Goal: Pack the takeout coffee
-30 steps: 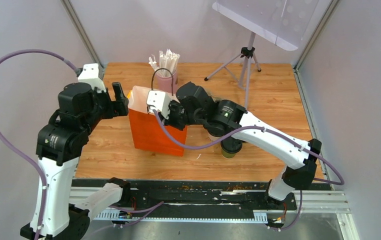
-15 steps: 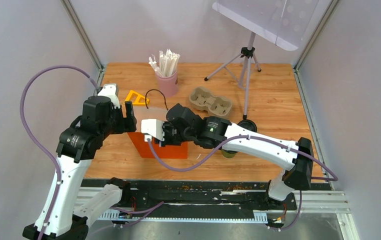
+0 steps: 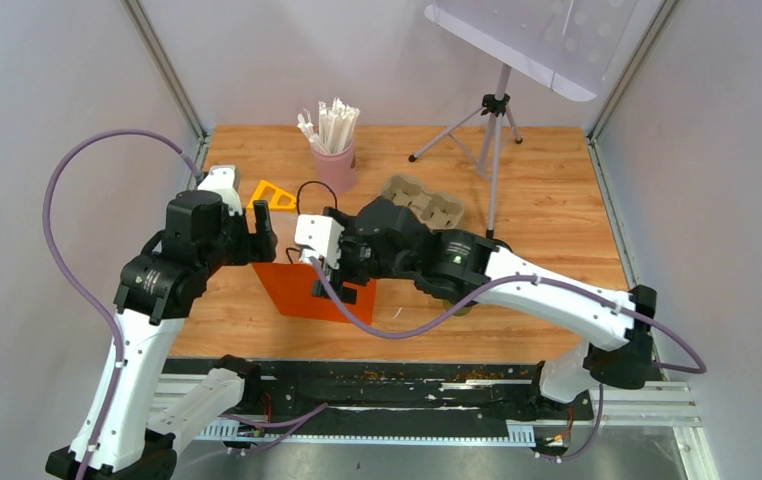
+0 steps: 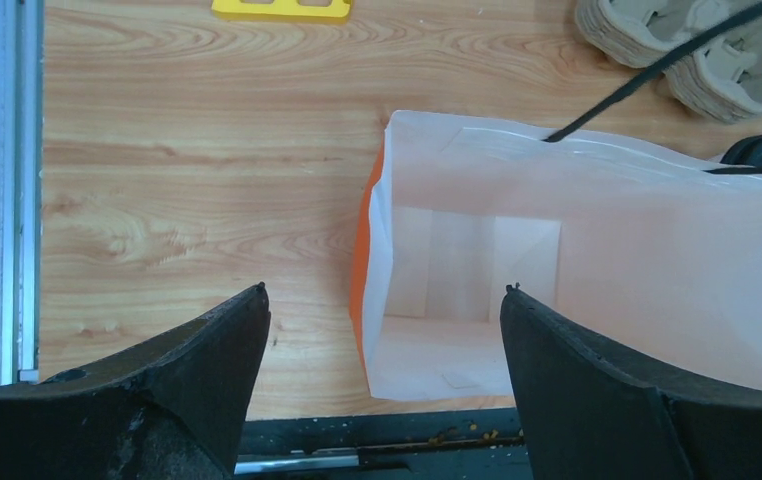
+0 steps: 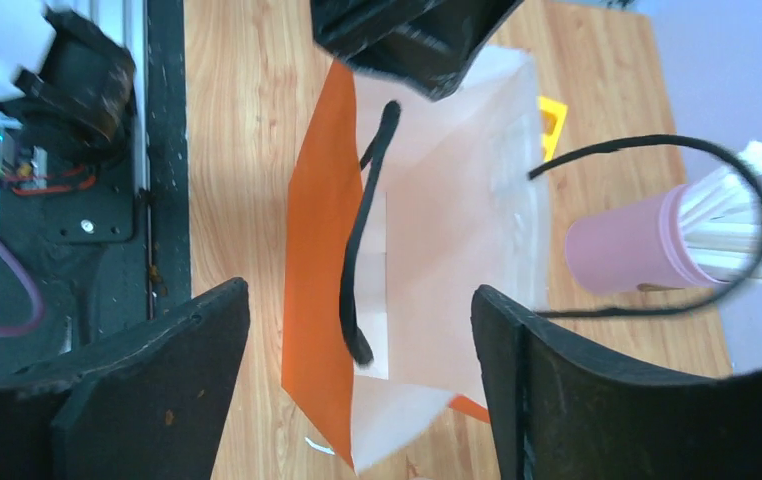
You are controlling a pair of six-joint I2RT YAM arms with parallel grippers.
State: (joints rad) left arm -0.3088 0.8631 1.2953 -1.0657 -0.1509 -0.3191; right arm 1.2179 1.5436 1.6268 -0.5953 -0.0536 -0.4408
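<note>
Quick update on the takeout coffee pack. The orange paper bag (image 3: pixel 302 295) stands upright on the wood table (image 3: pixel 557 200) near the front edge, mouth wide open, white inside. The right gripper (image 5: pixel 359 288) hangs right over the opening, fingers spread wide, gripping nothing afaict. One black cord handle (image 5: pixel 362 260) flops into the bag. The left gripper (image 4: pixel 385 290) is also released, jaws wide, above the bag's left edge and not touching it.

The coffee cups are mostly hidden under the right forearm in the top view. Only a sliver of the olive-green cup (image 3: pixel 460 306) peeks out on the table, right of the bag. Can't see the whitish one.

Behind the bag: pink cup of white sticks (image 3: pixel 334 168), cardboard cup carrier (image 3: pixel 422 200), yellow triangle piece (image 3: pixel 273 196).
</note>
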